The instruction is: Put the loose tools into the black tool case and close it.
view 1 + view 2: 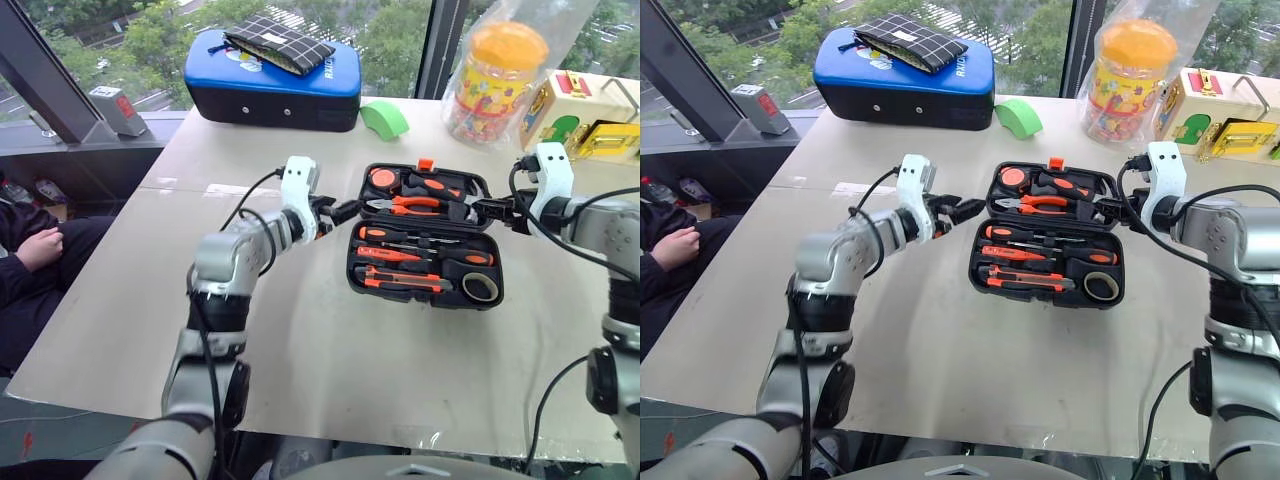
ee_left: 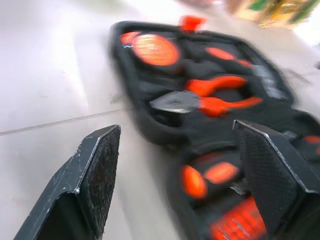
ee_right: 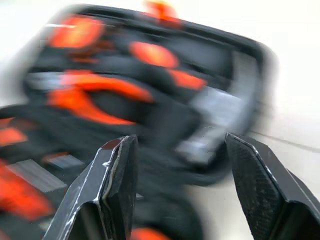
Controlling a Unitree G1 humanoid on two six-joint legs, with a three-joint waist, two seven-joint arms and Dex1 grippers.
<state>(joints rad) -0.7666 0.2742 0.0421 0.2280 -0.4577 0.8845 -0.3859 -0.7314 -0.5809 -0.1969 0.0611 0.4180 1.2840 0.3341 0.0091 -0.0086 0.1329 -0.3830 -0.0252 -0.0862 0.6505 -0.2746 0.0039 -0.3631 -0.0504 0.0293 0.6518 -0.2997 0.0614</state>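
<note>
A: Black tool case (image 1: 425, 262), position: lying open near the middle of the table (image 1: 330, 350), both halves flat, orange latch (image 1: 426, 164) at the far edge.

B: Contents of the far half?

A: Orange-handled pliers (image 1: 415, 205) across the middle, a round orange item (image 1: 383, 178) in the corner toward the robot's left.

B: And the near half?

A: Two screwdrivers (image 1: 400, 238) with orange-black handles lying crosswise, an orange-black utility knife (image 1: 400, 281) nearest the front edge, a small tape roll (image 1: 481, 288) in the front corner toward the robot's right. All appear seated in the moulded slots.

B: Left tool (image 1: 343, 211)?

A: Just beside the case's left edge, level with the hinge line. Left wrist view: fingers (image 2: 95, 175) spread apart, nothing between them, the case rim and pliers beyond.

B: Right tool (image 1: 492, 210)?

A: At the case's right edge, by the far half. Right wrist view: fingers (image 3: 115, 175) likewise apart and holding nothing; whether either tool touches the case cannot be told.

B: Surroundings?

A: Larger blue-topped case (image 1: 272, 75) at the far left of the table with a checked pouch (image 1: 278, 47) on it; green arch-shaped block beside it; a bagged jar with an orange lid (image 1: 497, 80) and a colourful wooden box (image 1: 585, 115) at the far right. A person's hand (image 1: 38, 248) shows off the table's left side
</note>
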